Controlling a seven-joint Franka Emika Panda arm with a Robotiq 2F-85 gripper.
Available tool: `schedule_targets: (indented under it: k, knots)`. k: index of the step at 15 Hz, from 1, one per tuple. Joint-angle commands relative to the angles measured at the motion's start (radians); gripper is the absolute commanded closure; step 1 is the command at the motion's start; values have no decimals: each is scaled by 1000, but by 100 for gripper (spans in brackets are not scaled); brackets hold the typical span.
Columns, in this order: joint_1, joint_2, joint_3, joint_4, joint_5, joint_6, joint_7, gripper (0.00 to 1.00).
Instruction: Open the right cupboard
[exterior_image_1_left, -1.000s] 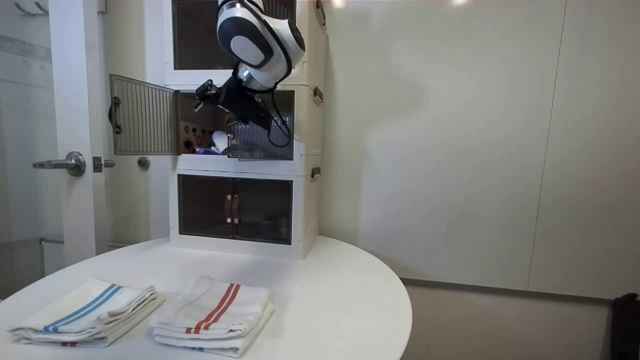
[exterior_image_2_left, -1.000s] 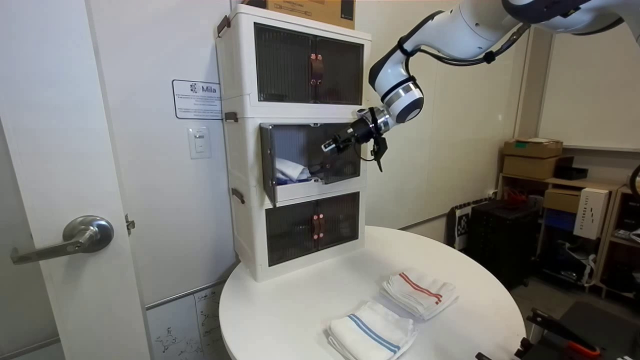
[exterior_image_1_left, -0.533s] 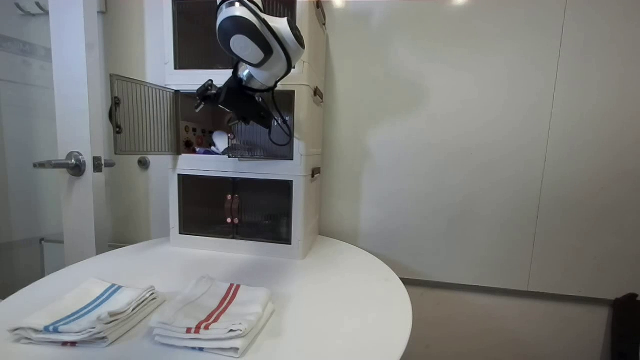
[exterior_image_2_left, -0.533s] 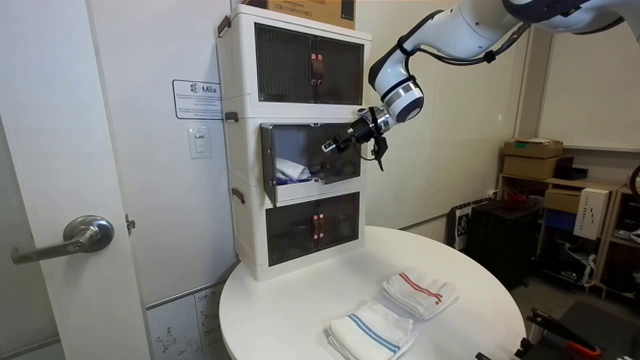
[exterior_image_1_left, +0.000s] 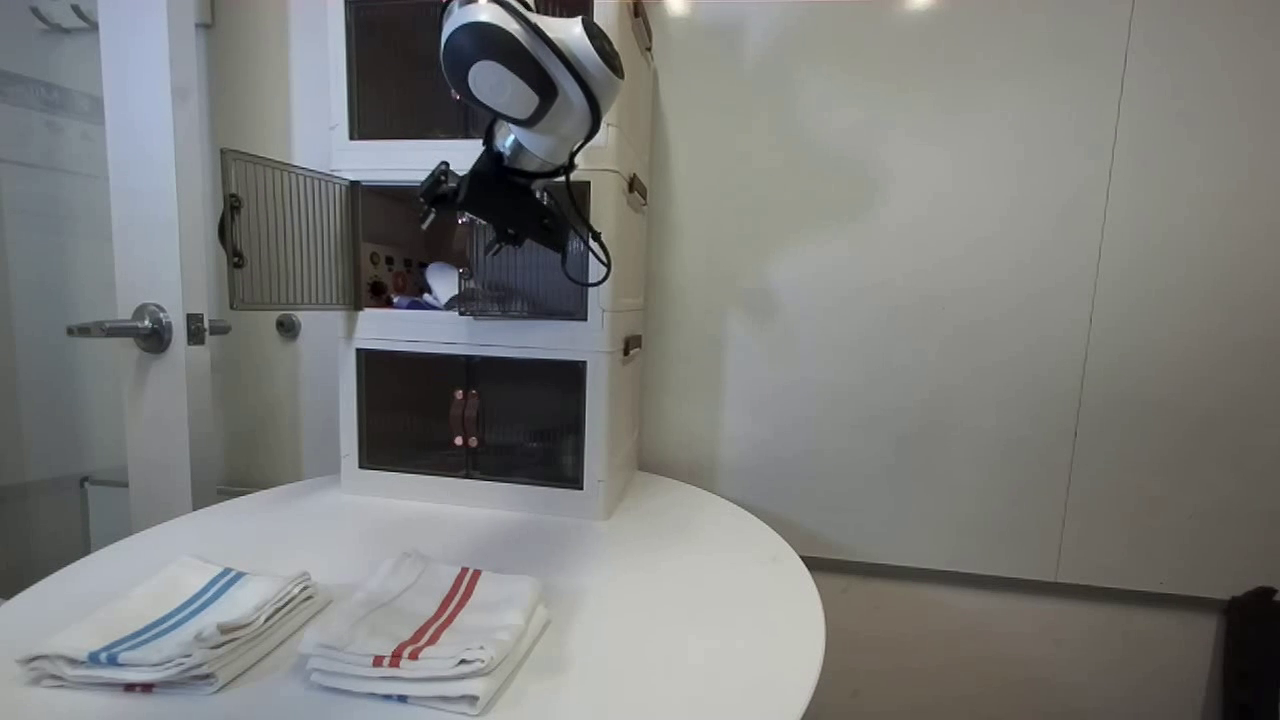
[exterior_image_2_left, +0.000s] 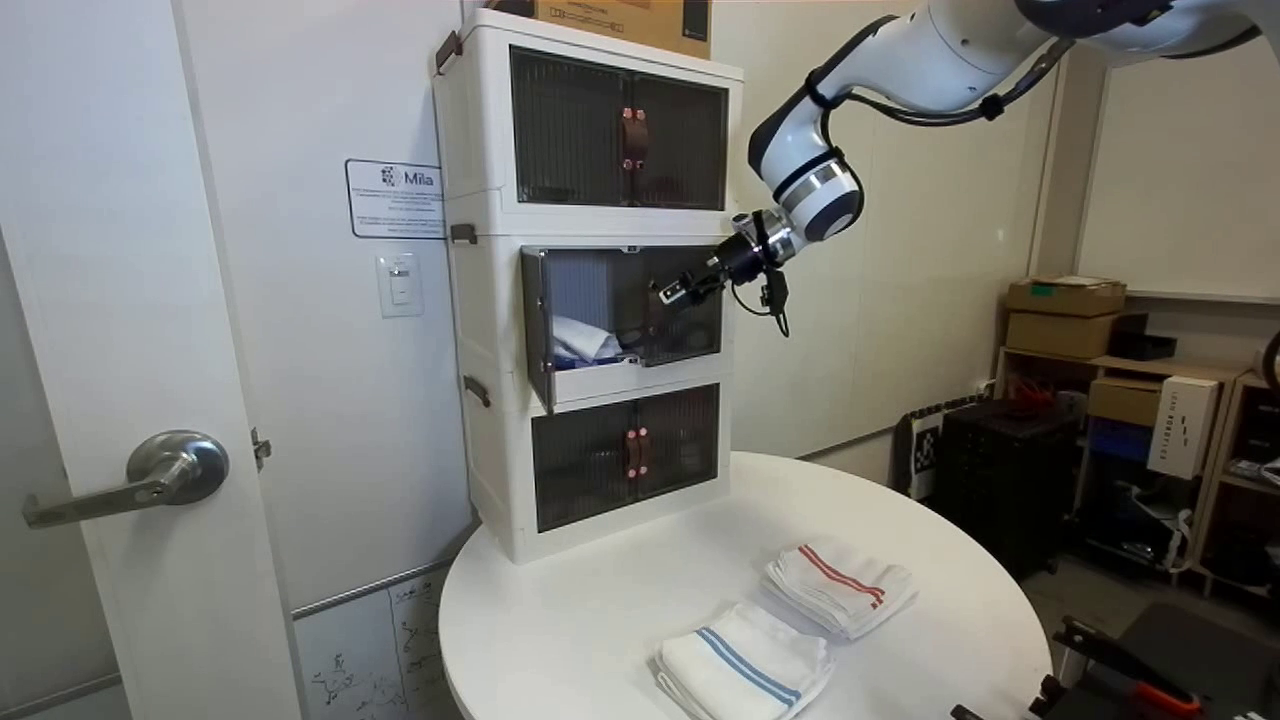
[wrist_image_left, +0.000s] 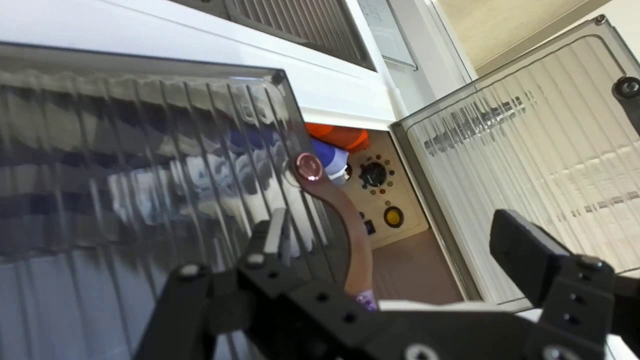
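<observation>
The right cupboard door (exterior_image_1_left: 530, 285) is dark ribbed glass in the middle cabinet; it also shows in an exterior view (exterior_image_2_left: 692, 325) and in the wrist view (wrist_image_left: 150, 200). It stands slightly ajar, its free edge a little in front of the frame. Its brown strap handle (wrist_image_left: 357, 235) shows between my fingers in the wrist view, apart from both. The left door (exterior_image_1_left: 290, 230) is wide open; it also shows in the wrist view (wrist_image_left: 540, 165). My gripper (exterior_image_1_left: 460, 233) is open and empty in front of the right door, also seen in an exterior view (exterior_image_2_left: 682, 292) and the wrist view (wrist_image_left: 395, 242).
Inside the middle cabinet are a white and purple item (exterior_image_1_left: 438, 285) and a panel with knobs (wrist_image_left: 390, 200). Shut cabinets stand above (exterior_image_2_left: 620, 130) and below (exterior_image_2_left: 625, 455). Folded towels with blue stripes (exterior_image_1_left: 175, 625) and red stripes (exterior_image_1_left: 430, 630) lie on the white table (exterior_image_1_left: 690, 600).
My gripper has moved a little to the right in both exterior views and back from the cabinet. The right door's free edge has shifted very slightly toward the frame.
</observation>
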Motion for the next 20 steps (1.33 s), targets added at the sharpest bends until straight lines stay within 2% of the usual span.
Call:
schedule_targets:
  k: [1, 4, 6, 9, 11, 14, 18, 19, 20]
  knots:
    - [-4, -48, -24, -54, 3, 14, 53, 0]
    - [-7, -78, -37, -61, -30, -57, 175, 0]
    - [-14, -107, -38, -41, -70, -198, 305, 0]
    - [9, -166, -57, -23, -166, -317, 535, 0]
    - [28, -209, -66, -13, -247, -317, 686, 0]
    - [55, -267, -60, 27, -398, -250, 888, 0]
    - [103, -273, -33, 116, -635, -179, 1126, 0]
    - [115, -257, -26, 152, -708, -202, 1191, 0]
    - [117, -226, -16, 206, -738, -282, 1228, 0]
